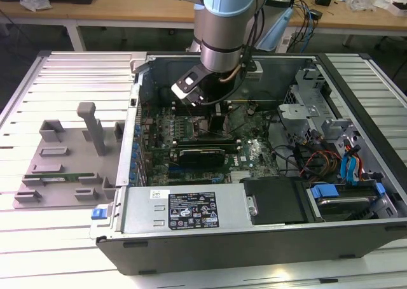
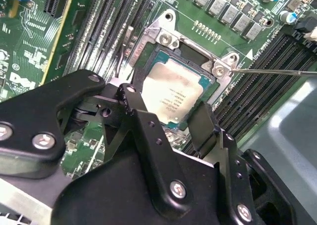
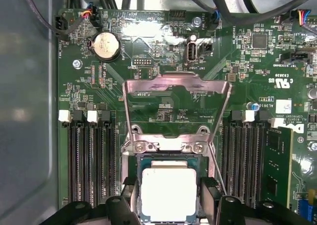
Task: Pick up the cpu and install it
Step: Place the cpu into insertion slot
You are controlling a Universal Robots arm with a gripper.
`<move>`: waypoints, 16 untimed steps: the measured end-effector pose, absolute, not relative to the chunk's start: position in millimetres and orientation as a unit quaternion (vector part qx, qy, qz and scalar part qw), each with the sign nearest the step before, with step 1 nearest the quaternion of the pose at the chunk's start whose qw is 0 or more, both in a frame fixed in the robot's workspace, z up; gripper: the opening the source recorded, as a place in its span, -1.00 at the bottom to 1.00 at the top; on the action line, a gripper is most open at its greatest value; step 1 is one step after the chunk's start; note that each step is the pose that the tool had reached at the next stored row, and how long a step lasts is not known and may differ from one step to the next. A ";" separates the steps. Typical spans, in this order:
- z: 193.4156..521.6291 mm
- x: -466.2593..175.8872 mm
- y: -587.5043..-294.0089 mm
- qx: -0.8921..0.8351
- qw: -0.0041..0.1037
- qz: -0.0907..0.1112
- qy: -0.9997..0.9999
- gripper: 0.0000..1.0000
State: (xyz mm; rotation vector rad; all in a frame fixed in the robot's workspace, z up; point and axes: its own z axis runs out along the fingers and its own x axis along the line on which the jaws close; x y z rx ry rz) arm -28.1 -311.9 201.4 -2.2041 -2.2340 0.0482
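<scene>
Inside the open computer case [image 1: 254,244], right over the socket [image 3: 168,146] of the green motherboard [image 3: 163,46], the gripper [image 2: 169,113] stood part open around two opposite edges of the cpu. The chip lay flat directly between its black fingers [image 3: 208,197], in the socket. The cpu was near-square, a matte silvery plate on a thin teal rim, and the bare-metal load plate [image 3: 176,84] stood swung open beyond it.

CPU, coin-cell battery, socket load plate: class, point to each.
CPU [image 3: 169,195], first wrist view, centre of metal top plate.
Coin-cell battery [image 3: 104,45], first wrist view, centre of face.
Socket load plate [image 3: 173,80], first wrist view, free-end bar.
</scene>
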 end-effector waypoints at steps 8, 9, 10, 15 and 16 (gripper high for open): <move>208.6 -34.8 -310.7 -0.702 0.002 0.014 -0.712 -0.17; 208.6 -36.3 -310.7 -0.702 0.002 0.014 -0.712 -0.17; 208.4 -37.2 -310.7 -0.702 0.002 0.014 -0.712 -0.17; 204.1 -29.7 -311.0 -0.701 0.005 0.018 -0.713 -0.79; 203.9 -22.8 -311.0 -0.701 0.007 0.019 -0.713 -0.79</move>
